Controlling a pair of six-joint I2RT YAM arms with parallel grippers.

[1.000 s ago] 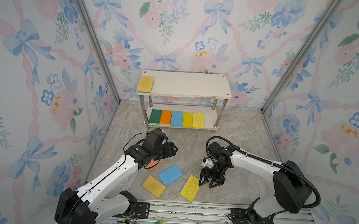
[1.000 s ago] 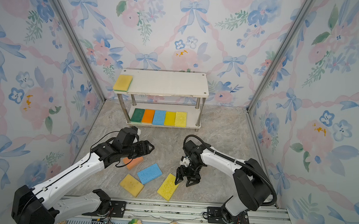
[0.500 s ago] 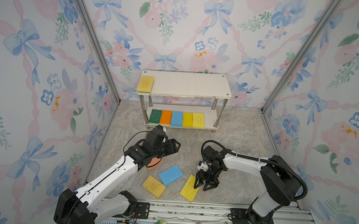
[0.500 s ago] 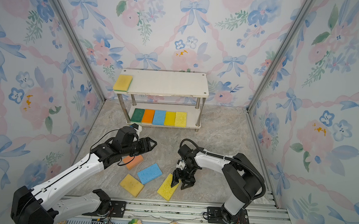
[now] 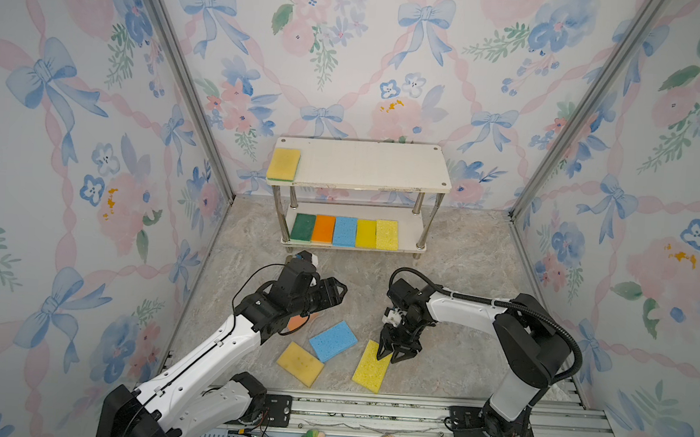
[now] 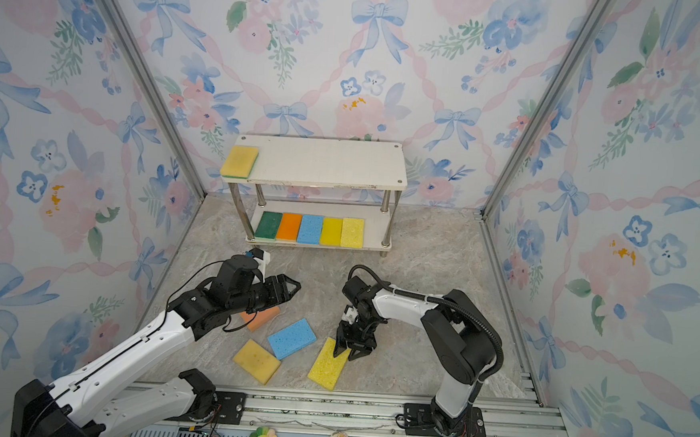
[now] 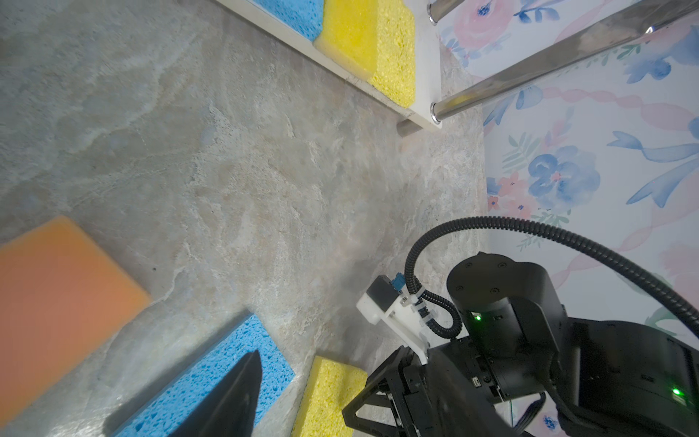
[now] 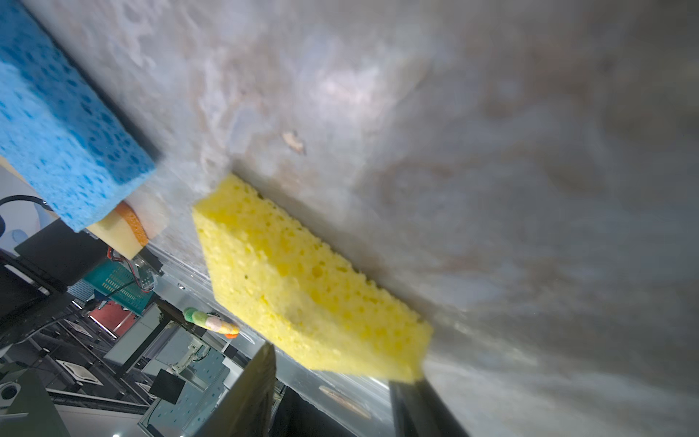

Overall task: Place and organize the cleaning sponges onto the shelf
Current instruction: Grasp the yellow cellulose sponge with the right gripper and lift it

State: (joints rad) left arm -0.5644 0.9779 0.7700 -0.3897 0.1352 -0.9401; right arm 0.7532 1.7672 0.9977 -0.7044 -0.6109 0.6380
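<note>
Looking across my feeds from the left, I find the left gripper [image 5: 337, 288] hanging above the marbled floor [image 5: 461, 276]. Its jaws are spread wide with nothing between them. In the left wrist view both fingers show, one over the loose blue sponge [image 7: 212, 378] and the other in front of the right arm. Partly hidden under that arm lies the peach sponge [image 5: 298, 321], flat on the floor. Nearer the rail sits the mustard sponge [image 5: 300, 363], and the loose blue sponge [image 5: 333, 340] lies just beside it at an angle. Next comes the bright yellow sponge [image 5: 370, 370], lying slantwise.

The right gripper [image 5: 390, 358] points down at that sponge's far end. In the right wrist view the sponge's end [image 8: 302, 287] sits between the two fingers [image 8: 257, 382], which stand narrow on either side of it. I cannot tell whether they are pinching it yet.

Behind all this the shelf [image 5: 368, 166] stands against the back wall. On its top board, at the left end, lies a green-backed yellow sponge [image 5: 283, 164]. On the lower board a row of five lies edge to edge: the dark green sponge [image 5: 303, 227], the orange sponge [image 5: 323, 229], the shelved blue sponge [image 5: 345, 231], the deep yellow sponge [image 5: 366, 234] and the pale yellow sponge [image 5: 387, 235].
</note>
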